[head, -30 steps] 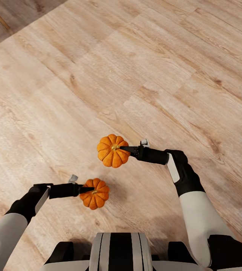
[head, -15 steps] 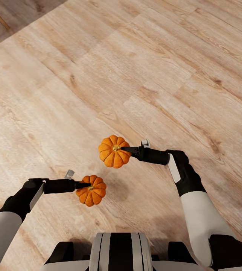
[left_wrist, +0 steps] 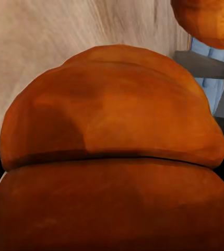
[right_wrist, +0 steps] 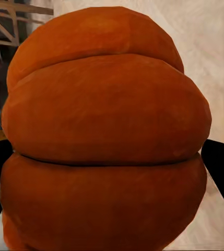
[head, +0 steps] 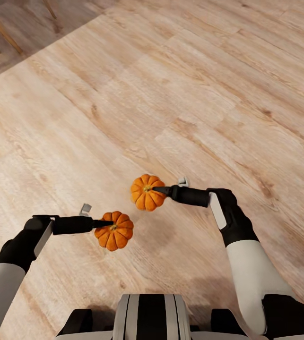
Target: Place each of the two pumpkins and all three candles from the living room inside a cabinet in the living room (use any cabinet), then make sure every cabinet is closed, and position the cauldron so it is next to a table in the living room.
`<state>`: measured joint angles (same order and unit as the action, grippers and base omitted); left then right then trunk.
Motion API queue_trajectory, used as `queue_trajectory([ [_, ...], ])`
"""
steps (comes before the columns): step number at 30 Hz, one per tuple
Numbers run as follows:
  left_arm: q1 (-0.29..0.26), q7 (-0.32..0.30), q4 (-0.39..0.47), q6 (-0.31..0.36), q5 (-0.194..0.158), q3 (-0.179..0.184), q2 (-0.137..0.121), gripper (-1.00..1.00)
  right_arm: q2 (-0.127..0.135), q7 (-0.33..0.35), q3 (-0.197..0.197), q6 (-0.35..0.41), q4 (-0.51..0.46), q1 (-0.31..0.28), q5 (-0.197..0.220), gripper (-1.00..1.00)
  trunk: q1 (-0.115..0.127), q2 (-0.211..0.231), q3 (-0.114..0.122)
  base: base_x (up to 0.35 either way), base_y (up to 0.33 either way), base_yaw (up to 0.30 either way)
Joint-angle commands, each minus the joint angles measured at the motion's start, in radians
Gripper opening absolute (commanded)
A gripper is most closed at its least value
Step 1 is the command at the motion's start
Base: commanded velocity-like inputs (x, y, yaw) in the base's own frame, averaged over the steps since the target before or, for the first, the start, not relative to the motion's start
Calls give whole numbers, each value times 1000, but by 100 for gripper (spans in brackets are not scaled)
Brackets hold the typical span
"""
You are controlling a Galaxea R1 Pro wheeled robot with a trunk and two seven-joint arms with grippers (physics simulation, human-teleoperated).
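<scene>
L gripper (head: 105, 224) is clamped on a small orange pumpkin (head: 114, 231), held out just past its fingertips, above the pale wood floor (head: 123, 94). R gripper (head: 157, 190) grips the other pumpkin (head: 147, 192) the same way, farther fwd and to the right. The two pumpkins sit near each other, not touching, both in front of the robot's trunk (head: 149, 316).
</scene>
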<state>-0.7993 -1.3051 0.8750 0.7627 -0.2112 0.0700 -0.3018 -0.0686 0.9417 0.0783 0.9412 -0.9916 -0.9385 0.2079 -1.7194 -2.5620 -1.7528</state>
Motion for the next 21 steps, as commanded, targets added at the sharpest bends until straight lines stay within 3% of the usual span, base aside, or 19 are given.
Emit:
queue_trajectory([
  [1, 0, 0, 25, 19, 2, -2, -2, -100, -1, -63, -4, 0, -2, 0, 18, -100, 0, 0, 4, 0, 0, 0],
  [3, -1, 0, 51, 30, 2, -5, -4, -100, -1, -99, -6, -3, -2, 0, 17, -100, 1, 1, 12, 0, 0, 0],
  [4, -2, -1, 92, 68, 3, -15, -15, -100, 0, -126, -7, -5, -4, 0, 16, -100, 2, 1, 16, 0, 0, 0],
  [6, -2, -1, 221, 180, 1, -58, -68, -100, 2, -163, -9, -5, -30, 0, 16, -100, 3, 1, 23, 0, 0, 0],
  [9, -2, -1, 331, 228, -2, -110, -105, -100, 7, -217, -8, -7, -72, 0, 16, -100, 4, 2, 35, 0, 0, 0],
  [10, -2, -2, 359, 239, -3, -145, -116, -100, 15, -257, -8, -11, -88, 0, 16, -100, 4, 2, 39, 0, 0, 0],
  [14, -12, 2, 373, 244, 0, -239, -122, -100, 20, -297, -8, -20, -106, 0, 20, -100, 6, 3, 54, 0, 0, 0],
  [20, -10, 4, 369, 244, 0, -247, -111, -100, 11, -281, -8, -20, -142, 4, 26, -100, 9, 5, 77, 0, 0, 0],
  [21, -9, 4, 369, 244, 0, -248, -110, -100, 13, -220, -7, -19, -159, 11, 26, -100, 9, 5, 81, 0, 0, 0],
])
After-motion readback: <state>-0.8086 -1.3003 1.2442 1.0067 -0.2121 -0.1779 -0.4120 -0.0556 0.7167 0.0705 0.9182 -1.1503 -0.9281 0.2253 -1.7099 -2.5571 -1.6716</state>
